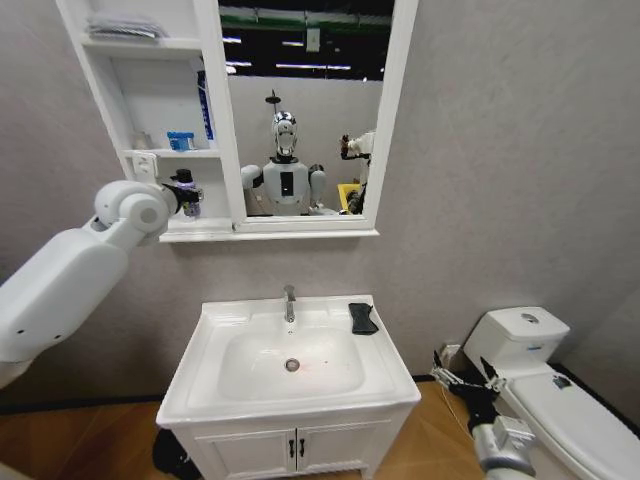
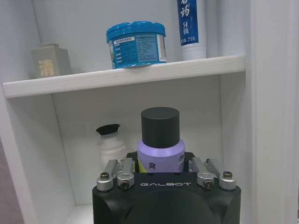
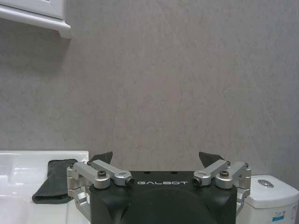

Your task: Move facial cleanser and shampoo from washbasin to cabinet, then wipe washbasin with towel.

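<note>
Washbasin [image 1: 205,375] is the landmark — white top, oval bowl, chrome tap [image 1: 289,303] at its back edge.

Cabinet [image 1: 212,90] hangs on the wall directly above the washbasin, open shelves left of the mirror [image 1: 300,110].

Left arm reaches up from the washbasin's left side to the cabinet's lowest shelf.

Left gripper [image 2: 161,163] sits inside that bottom compartment, fingers clamped on a purple bottle with a black cap [image 2: 160,144]. Whether this is the shampoo or the cleanser cannot be read.

Just behind it on the same shelf stands a small white bottle [image 2: 111,145] with a black cap. The shelf above carries a blue round tub [image 2: 136,44], a white and blue tube [image 2: 191,29] and a grey square jar [image 2: 50,60].

Right gripper [image 3: 161,161] hangs low, right of the washbasin beside the toilet [image 1: 560,400] — fingers spread apart, holding nothing.

Towel [image 1: 362,317] — black, folded — lies on the washbasin's back right corner, right of the tap.
</note>
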Robot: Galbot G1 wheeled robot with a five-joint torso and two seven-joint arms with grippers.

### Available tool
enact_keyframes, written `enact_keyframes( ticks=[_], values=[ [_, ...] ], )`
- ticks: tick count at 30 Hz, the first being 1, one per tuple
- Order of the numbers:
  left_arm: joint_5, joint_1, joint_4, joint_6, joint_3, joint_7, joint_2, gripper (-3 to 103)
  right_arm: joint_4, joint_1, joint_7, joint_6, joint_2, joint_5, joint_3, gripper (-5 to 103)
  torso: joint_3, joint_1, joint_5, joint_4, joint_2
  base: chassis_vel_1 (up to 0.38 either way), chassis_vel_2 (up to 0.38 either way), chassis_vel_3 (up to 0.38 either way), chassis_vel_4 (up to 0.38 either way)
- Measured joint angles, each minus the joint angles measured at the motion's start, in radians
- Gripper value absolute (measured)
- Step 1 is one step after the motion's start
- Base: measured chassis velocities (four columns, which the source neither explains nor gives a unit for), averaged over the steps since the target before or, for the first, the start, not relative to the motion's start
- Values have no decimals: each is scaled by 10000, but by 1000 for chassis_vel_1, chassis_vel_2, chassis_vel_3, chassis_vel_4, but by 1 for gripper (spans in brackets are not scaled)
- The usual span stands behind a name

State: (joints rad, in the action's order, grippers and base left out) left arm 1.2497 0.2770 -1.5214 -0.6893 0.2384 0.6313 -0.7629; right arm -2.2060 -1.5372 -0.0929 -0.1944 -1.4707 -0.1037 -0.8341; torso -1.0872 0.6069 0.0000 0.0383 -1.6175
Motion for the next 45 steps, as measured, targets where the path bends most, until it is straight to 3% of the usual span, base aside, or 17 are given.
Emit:
enact_keyframes(
  ticks=[8,12,17,19,25,26,32,35,37,38,41,42,43,44,45],
  values=[
    [-895,265,1398,18,113,-698,-1096,43,131,-108,113,151,-47,273,49,100,0,1,0,1,0,0,0,0,0],
    [-1316,263,2042,104,128,-743,-1588,42,169,-183,325,237,6,345,51,100,1,0,1,2,0,0,0,0,0],
    [-1888,393,2892,212,171,-920,-2029,63,255,-140,349,292,82,350,53,100,1,0,1,0,-1,0,0,0,0],
    [-1931,401,2988,222,170,-916,-2097,63,263,-141,347,293,91,347,52,100,1,-1,-1,-2,-1,0,0,0,0],
    [-2121,339,2847,264,-41,-768,-2048,90,441,-175,345,446,95,534,50,100,1,-2,1,4,-2,0,0,0,0],
    [-2159,298,2647,265,-126,-744,-1944,95,464,-173,343,462,85,557,64,100,1,-1,0,3,-2,0,0,0,0],
    [-1869,-208,1031,161,-609,-486,-1180,100,469,-128,322,470,74,599,174,100,2,-1,1,3,-3,0,0,0,0],
    [-1649,-838,24,138,-1156,-192,-615,100,427,-118,324,462,76,661,163,100,2,-2,2,2,-3,0,0,0,0],
    [-1601,-1986,-1263,195,-2211,-60,-40,100,219,-145,329,358,53,657,103,100,1,-2,-12,-1,-2,0,0,0,0],
    [-1601,-1986,-1263,195,-2211,-60,-40,100,219,-145,329,358,53,657,103,100,1,-2,-12,-1,-2,0,0,0,0],
    [-1294,-4668,-4116,632,-3713,577,758,100,49,-159,312,303,26,610,88,100,4,-3,-2,2,-3,0,0,0,0],
    [-1294,-4668,-4116,632,-3713,577,758,100,49,-159,312,303,26,610,88,100,4,-3,-2,2,-3,0,0,0,0],
    [-1336,-5749,-4952,726,-4433,831,845,100,3,-140,300,367,27,605,103,100,3,-2,-9,3,-3,0,0,0,0],
    [-1614,-7035,-5763,797,-5291,882,806,100,-64,-92,288,462,44,582,129,100,4,-3,11,5,-3,0,0,0,0],
    [-2319,-8731,-6561,881,-6274,555,534,100,-178,-70,294,498,98,555,129,100,4,-5,4,-1,-4,0,0,0,0]
  ],
)
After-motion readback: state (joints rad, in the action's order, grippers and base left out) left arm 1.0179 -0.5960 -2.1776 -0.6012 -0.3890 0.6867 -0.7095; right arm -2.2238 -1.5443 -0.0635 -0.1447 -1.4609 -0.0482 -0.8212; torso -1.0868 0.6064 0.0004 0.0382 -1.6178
